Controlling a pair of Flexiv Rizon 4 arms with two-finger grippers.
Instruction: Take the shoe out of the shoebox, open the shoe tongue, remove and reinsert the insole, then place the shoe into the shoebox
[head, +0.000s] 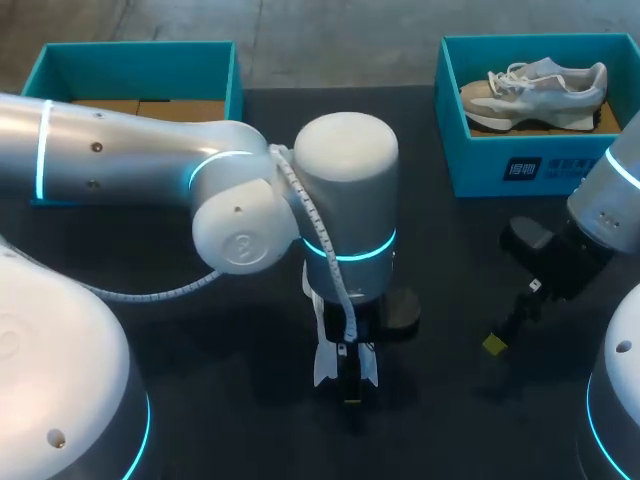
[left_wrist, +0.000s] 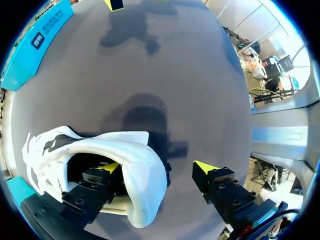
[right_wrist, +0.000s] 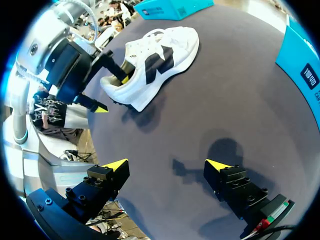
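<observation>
One left hand finger inside white shoe, barely visible overhead

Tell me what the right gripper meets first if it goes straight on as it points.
The right gripper would likely meet bare table; the shoe lies well off that line.

A dark matte table lies under even light, with soft shadows across it.
</observation>
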